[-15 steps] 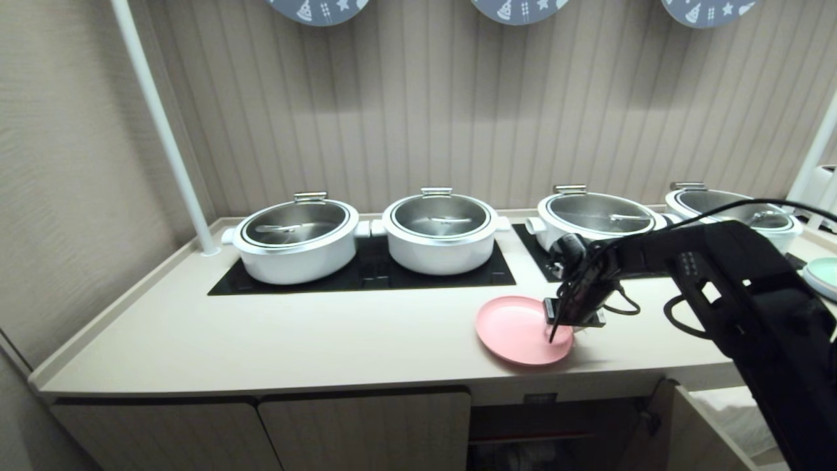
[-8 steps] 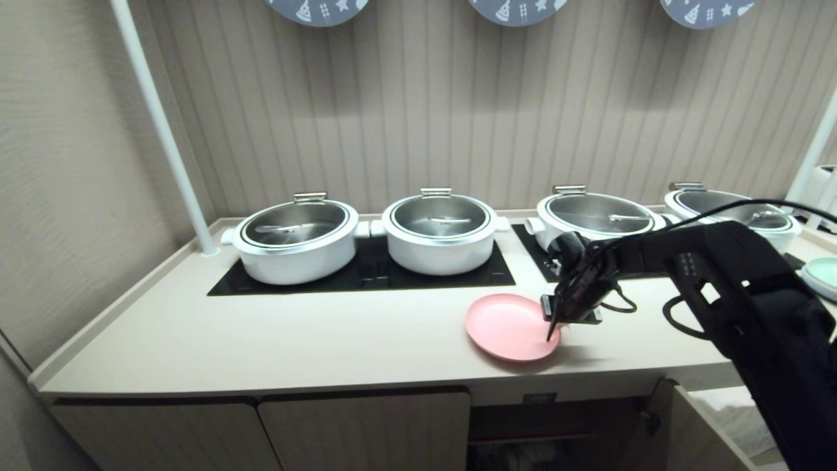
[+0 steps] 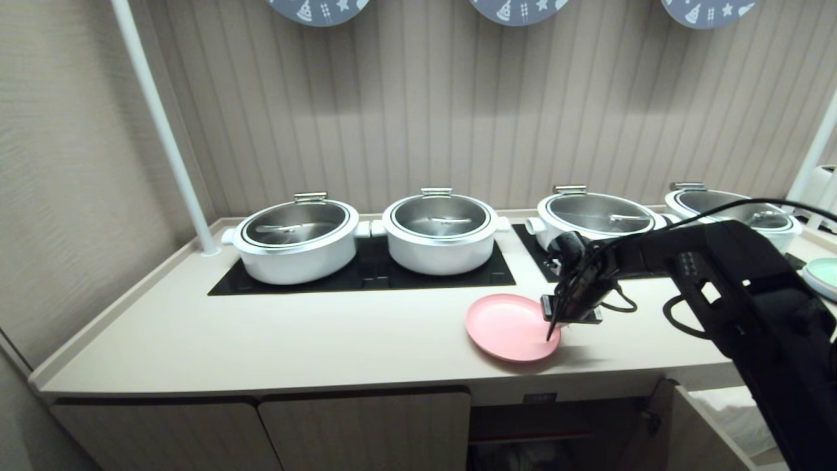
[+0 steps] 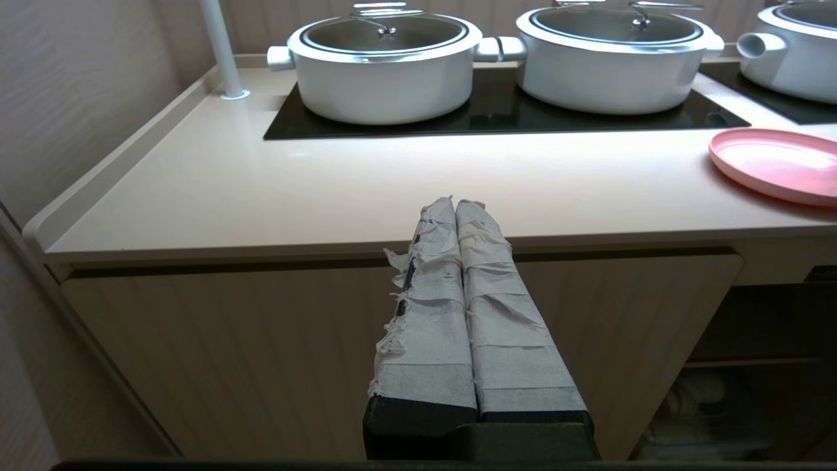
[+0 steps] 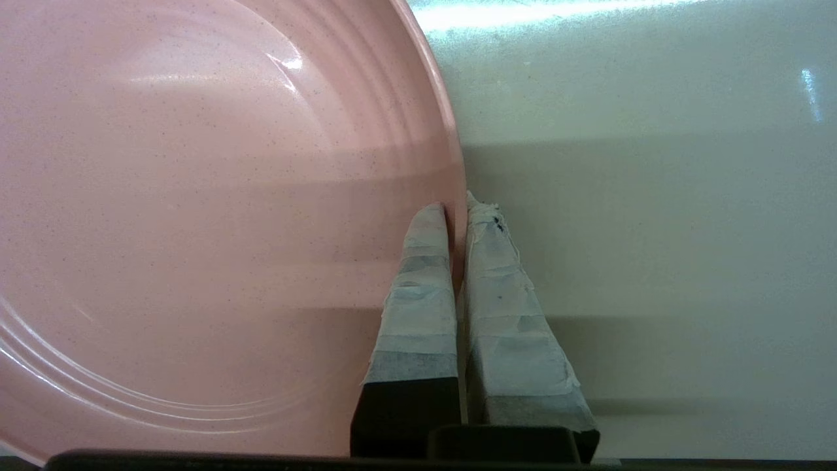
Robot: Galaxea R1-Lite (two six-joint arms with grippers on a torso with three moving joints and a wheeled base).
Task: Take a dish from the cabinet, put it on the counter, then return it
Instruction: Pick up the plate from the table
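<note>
so the right gripper (image 3: 551,335) is pinched tight on the right rim of the dish (image 3: 507,327), one taped finger (image 5: 418,288) inside the rim and the other outside. the dish sits flat on the worktop (image 3: 261,340) near the front edge, just in front of the gap between the two hobs (image 3: 366,271), above the open cabinet (image 3: 556,432). four white pots (image 3: 297,239) line the back edge. left gripper (image 4: 454,209) hangs low by the front edge with its fingers pressed together, holding nothing
</note>
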